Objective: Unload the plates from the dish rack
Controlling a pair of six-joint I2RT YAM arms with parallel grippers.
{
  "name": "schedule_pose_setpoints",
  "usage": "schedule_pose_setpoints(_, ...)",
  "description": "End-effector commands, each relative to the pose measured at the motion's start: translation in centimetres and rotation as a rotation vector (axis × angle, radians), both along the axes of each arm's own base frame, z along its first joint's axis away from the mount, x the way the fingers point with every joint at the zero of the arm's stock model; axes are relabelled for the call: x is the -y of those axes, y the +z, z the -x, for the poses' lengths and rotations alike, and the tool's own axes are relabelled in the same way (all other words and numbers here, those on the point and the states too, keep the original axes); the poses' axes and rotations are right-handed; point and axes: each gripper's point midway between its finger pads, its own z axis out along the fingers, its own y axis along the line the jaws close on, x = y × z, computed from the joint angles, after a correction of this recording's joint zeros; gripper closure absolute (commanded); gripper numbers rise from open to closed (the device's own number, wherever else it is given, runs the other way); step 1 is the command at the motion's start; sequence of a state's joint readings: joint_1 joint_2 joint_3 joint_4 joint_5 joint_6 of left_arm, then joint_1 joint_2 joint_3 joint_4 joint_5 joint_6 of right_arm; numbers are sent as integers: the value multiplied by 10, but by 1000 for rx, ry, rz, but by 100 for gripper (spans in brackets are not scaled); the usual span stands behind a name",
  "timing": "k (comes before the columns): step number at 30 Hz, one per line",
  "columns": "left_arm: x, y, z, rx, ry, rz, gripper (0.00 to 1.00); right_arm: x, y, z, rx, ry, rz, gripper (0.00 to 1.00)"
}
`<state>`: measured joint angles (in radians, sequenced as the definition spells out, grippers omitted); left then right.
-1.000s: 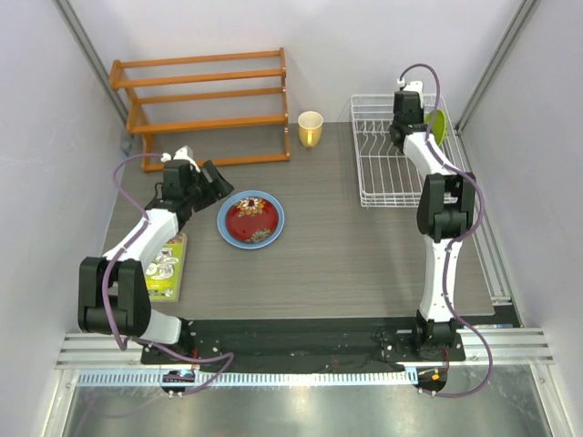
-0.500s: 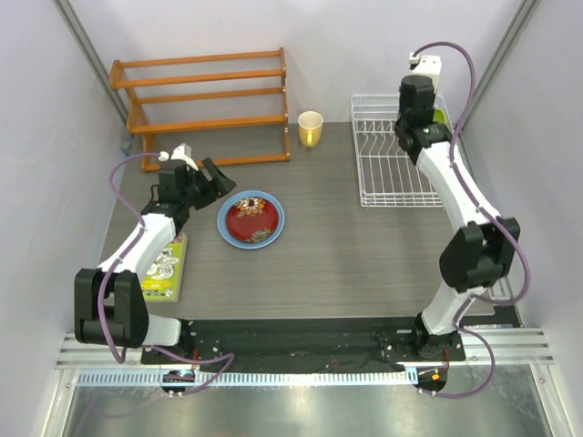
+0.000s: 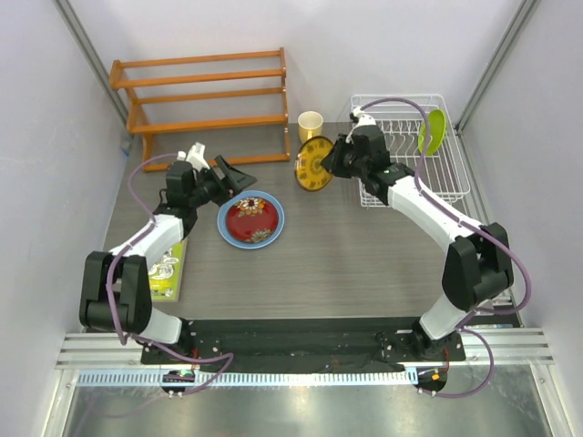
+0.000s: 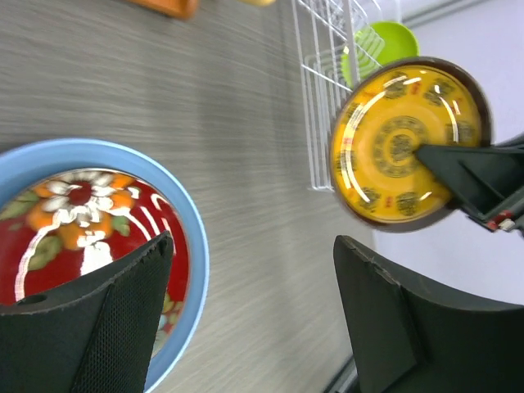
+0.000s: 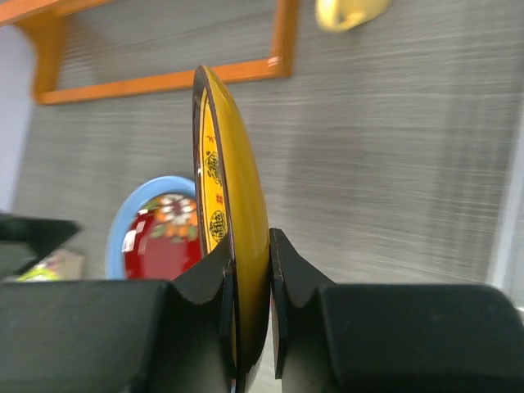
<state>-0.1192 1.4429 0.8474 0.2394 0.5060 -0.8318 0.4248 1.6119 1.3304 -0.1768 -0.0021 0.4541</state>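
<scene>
Left of the dish rack [image 3: 446, 173], above the bare table [image 3: 346, 264], the right gripper [image 5: 250, 270] is clenched on the yellow-brown patterned plate [image 3: 314, 163], one finger on each face. The plate is on edge, off the table, with its patterned face turned toward the left arm and the yellow cup [image 3: 311, 125] just behind it. The left gripper [image 3: 231, 174] is released, its fingers spread wide and holding nothing; it hovers at the far left rim of the light blue plate [image 3: 279, 218]. That plate lies flat on the table with the red patterned plate [image 3: 250, 221] stacked inside it. From the left wrist view, the blue rim and the red floral centre sit beside the lower finger, and the yellow-brown plate shows beyond the gap between the fingers. Only the lime green plate [image 3: 434, 131] is in the dish rack, standing upright near its far right corner. An orange wooden shelf rack [image 3: 209, 121] stands at the far left of the table, and a flat printed pack [image 3: 168, 278] lies along the left edge, partly under the left arm.
</scene>
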Motion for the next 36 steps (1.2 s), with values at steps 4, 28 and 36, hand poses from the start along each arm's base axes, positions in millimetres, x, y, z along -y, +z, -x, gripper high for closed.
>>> schedule_pose_setpoints(4,40,8,4,37,-123,150,20,-73,38,11,66,171,-299,93)
schedule_pose_setpoints(28,59,-7,4,13,-79,66,100,-109,26,40,5,276,-393,55)
schedule_pose_setpoints(36,1,-33,12,-92,100,-235,100,-37,1,23,-13,72,-154,37)
